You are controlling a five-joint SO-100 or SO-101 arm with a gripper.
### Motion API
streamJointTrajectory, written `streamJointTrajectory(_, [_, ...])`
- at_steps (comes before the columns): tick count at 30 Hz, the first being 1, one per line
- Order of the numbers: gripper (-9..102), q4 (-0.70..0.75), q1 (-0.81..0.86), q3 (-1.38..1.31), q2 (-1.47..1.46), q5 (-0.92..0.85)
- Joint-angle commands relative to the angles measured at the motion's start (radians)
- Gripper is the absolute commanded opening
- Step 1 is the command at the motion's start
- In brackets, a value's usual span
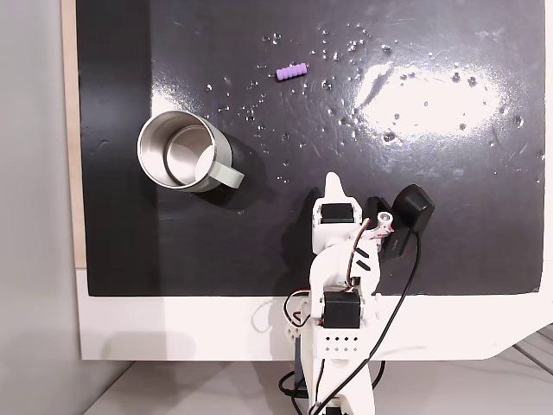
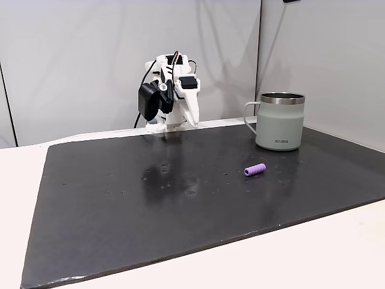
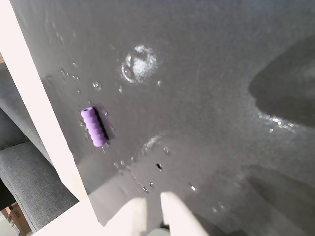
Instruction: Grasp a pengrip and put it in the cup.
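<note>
- The claw [image 3: 153,209] hung over the black mat [image 3: 206,98] near the arm's base, its two white fingertips [image 3: 174,209] nearly together with a thin gap between them and nothing held.
- Ahead of the claw and off to its left in the wrist view, the purple pengrip [image 3: 94,127] lay on its side on the mat, well apart from the fingertips (ribs plainly showing).
- In the fixed view from above, the pengrip [image 1: 292,72] rested far beyond the claw [image 1: 333,184], near the mat's far edge.
- The cup [image 1: 180,150] stood upright to the claw's left in that view, well apart from the pengrip.
- From the front-facing fixed view, the cup [image 2: 280,120] stood behind the pengrip [image 2: 255,170], handle turned toward the arm [image 2: 171,90].
</note>
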Motion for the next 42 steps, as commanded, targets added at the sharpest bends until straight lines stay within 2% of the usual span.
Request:
streamJointTrajectory(1, [0, -0.025, -0.025, -0.008, 0.009, -0.020])
streamJointTrajectory(15, [0, -0.025, -0.026, -0.012, 0.009, -0.031])
streamJointTrajectory(21, [0, 0.003, -0.038, -0.140, -0.026, -0.041])
streamJointTrajectory(32, [0, -0.037, -0.057, -0.755, -0.752, 0.017])
streamJointTrajectory(42, [0, 0.107, -0.061, -1.307, -1.244, 0.025])
